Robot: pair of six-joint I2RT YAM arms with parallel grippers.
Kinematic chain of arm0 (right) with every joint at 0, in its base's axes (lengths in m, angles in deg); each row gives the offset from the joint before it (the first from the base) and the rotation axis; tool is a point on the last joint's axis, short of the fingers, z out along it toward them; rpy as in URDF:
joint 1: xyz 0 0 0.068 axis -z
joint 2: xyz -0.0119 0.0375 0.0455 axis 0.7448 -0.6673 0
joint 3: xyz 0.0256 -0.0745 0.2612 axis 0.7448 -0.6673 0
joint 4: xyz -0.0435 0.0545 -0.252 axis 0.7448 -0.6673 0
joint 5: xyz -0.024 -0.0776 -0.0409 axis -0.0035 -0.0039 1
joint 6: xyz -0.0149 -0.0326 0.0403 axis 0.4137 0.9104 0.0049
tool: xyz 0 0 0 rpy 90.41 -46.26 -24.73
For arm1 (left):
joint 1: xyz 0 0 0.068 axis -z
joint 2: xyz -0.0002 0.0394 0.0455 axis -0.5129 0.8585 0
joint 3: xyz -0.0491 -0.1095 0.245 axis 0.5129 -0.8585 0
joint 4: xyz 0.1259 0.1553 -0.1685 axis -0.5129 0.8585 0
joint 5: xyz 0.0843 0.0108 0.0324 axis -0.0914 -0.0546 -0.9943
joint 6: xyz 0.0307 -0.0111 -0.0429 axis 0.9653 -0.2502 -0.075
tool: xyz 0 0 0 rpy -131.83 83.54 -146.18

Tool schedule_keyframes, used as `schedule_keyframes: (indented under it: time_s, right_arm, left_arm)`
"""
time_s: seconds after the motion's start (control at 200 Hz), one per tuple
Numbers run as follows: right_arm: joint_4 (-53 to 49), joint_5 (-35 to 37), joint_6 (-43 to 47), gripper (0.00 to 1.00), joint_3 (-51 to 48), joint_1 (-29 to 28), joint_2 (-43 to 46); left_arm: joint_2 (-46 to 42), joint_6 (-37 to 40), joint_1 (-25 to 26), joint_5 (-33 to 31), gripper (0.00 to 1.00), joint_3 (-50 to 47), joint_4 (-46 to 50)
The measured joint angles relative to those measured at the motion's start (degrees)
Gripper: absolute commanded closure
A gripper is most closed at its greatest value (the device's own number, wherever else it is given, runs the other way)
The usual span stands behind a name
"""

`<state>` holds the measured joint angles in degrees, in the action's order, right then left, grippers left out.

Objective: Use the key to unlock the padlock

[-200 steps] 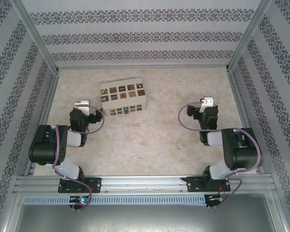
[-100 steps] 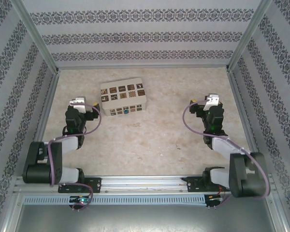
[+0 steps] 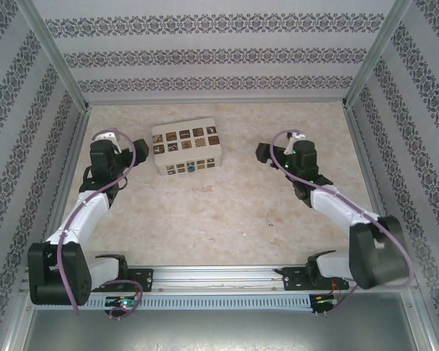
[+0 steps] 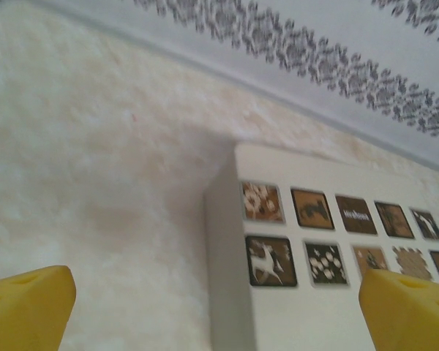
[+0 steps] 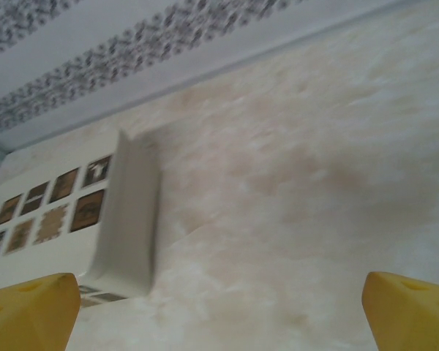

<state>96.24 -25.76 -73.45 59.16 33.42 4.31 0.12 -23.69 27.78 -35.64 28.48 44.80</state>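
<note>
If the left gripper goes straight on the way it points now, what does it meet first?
Probably the box: its short end lies straight ahead, between the open fingers of the left gripper. How far off it is remains unclear.

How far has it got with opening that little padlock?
Nothing looks done: the blue padlock sits untouched at the front of the patterned box. In hand: nothing; the left gripper and right gripper hover open and empty, flanking it. Left: getting the key, unlocking.

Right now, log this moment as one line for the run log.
left gripper: jaws open, empty, left of patterned box | right gripper: jaws open, empty, right of box | padlock: on box's near face, untouched
</note>
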Motion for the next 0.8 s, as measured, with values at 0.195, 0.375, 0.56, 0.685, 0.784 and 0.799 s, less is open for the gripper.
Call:
schedule_keyframes:
  time_s: [0.195, 0.375, 0.56, 0.685, 0.784, 0.799]
  right_arm:
    - [-0.8, -2.8, -4.9, 0.02, 10.8, -4.9, -12.6]
    - [-0.7, -5.5, -8.2, 0.01, 18.4, -6.1, -21.8]
    - [-0.8, -8.1, -10.4, 0.02, 24.0, -6.7, -28.9]
    - [-0.7, -10.7, -11.9, 0.02, 27.9, -7.0, -33.5]
    - [-0.7, -12.2, -12.7, 0.02, 30.6, -7.4, -36.6]
    - [-0.8, -12.3, -12.9, 0.02, 30.9, -7.5, -36.9]
  left_arm:
    - [5.3, -7.5, 0.0, 7.6, 0.01, 1.3, 2.6]
    - [9.1, -12.3, 0.0, 11.5, 0.01, 1.3, 0.4]
    - [12.9, -14.9, 0.0, 14.5, 0.0, 1.4, -3.5]
    - [17.1, -16.6, 0.0, 17.1, 0.06, 2.6, -5.8]
    - [20.9, -17.9, 0.0, 19.6, 0.11, 4.3, -7.8]
    - [21.4, -18.0, 0.1, 20.1, 0.12, 4.6, -8.0]
